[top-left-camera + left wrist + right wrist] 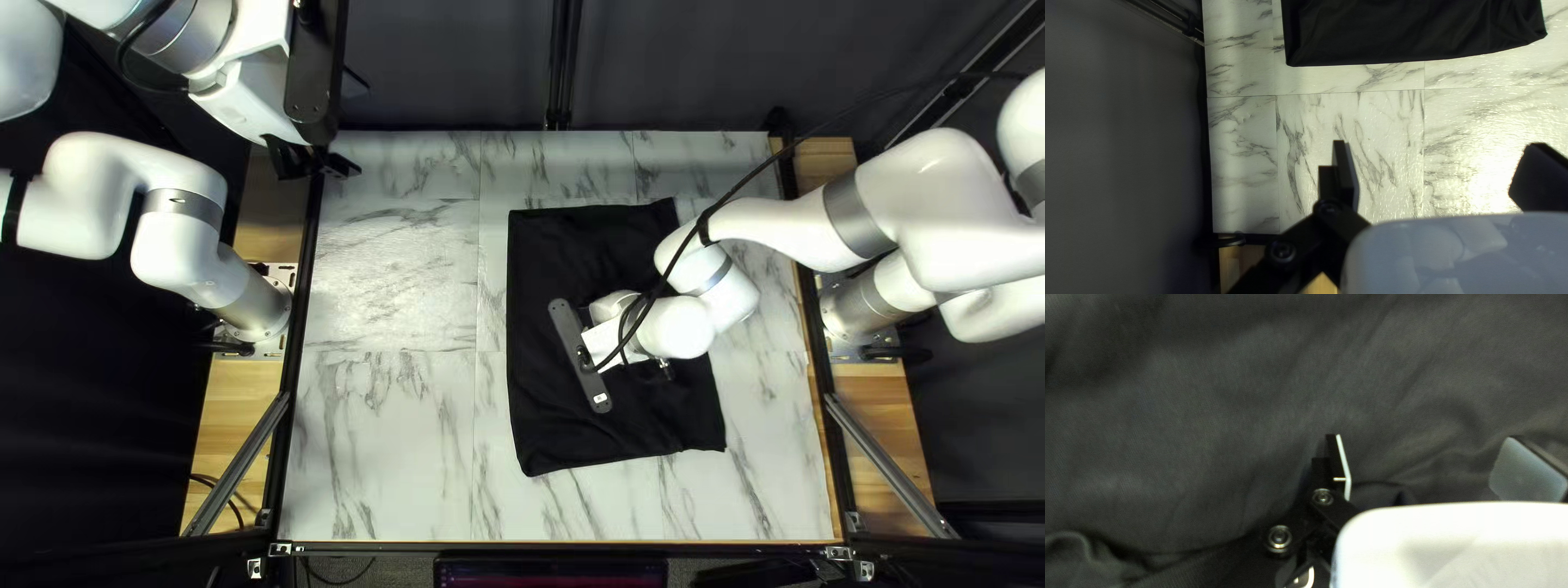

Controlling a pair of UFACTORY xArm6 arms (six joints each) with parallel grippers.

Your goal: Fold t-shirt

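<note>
Top left view first: the t-shirt [555, 436] is lying on the right half of the counter [381, 446], black, roughly a rectangle, so my guess is the sleeves are already tucked and we're partway through the folds. The right arm [936, 207] reaches in over the middle of it, while the left arm [174, 180] is up off the counter toward the far left. Left wrist view: left gripper [1440, 166] has its jaws spread wide with no cloth in them, and the shirt's left edge is ahead, well apart from it, pretty straight with a rounded near corner. Right wrist view: right gripper [1432, 465] also has its jaws spread, right over the cloth, with soft wrinkles under and around it but nothing pinched. IMO this is the setup for the next fold, or maybe a bit of smoothing, can't tell which. If it's a fold, the right jaws need to get to an edge and grab every layer there, since taking just the top one would probably drag the whole thing crooked.
</note>
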